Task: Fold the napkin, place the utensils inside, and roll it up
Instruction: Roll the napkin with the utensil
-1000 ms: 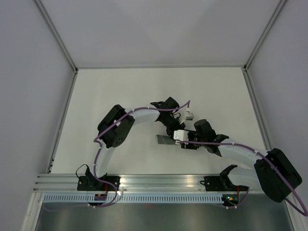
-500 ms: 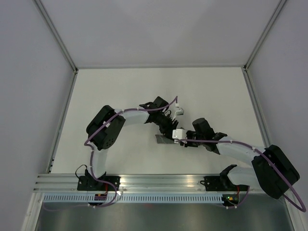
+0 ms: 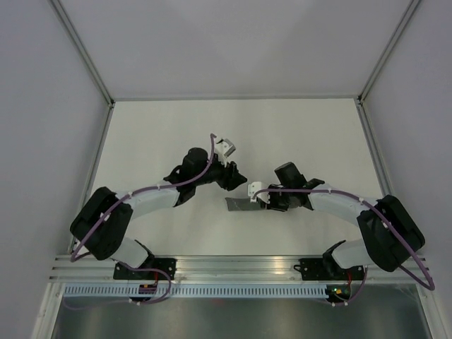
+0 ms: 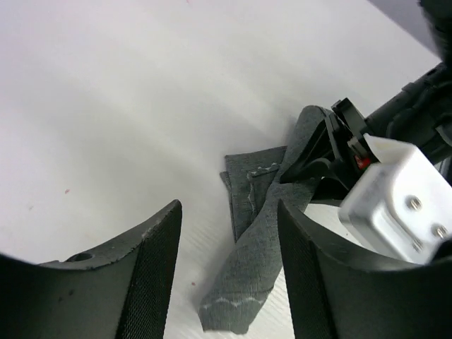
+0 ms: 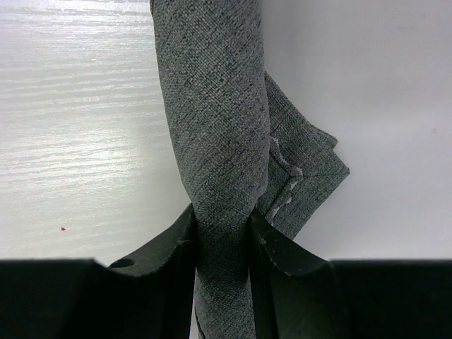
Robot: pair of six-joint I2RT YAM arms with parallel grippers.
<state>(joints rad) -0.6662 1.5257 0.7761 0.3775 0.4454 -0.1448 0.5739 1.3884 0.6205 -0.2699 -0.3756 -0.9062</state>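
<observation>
Looking on from here, the job seems still under way — the napkin (image 5: 226,127) is loosely folded into a strip, low on the table (image 3: 155,141) between the two arms. One loose stitched corner pokes out at its side. No utensil shows; it may be wrapped inside, though I can't tell. The right gripper (image 5: 222,236) is clenched around the strip near one end, pinching cloth from both sides. The left gripper (image 4: 229,240) hangs nearby, jaws spread and empty — what's left looks like finishing the fold and rolling the napkin up.
</observation>
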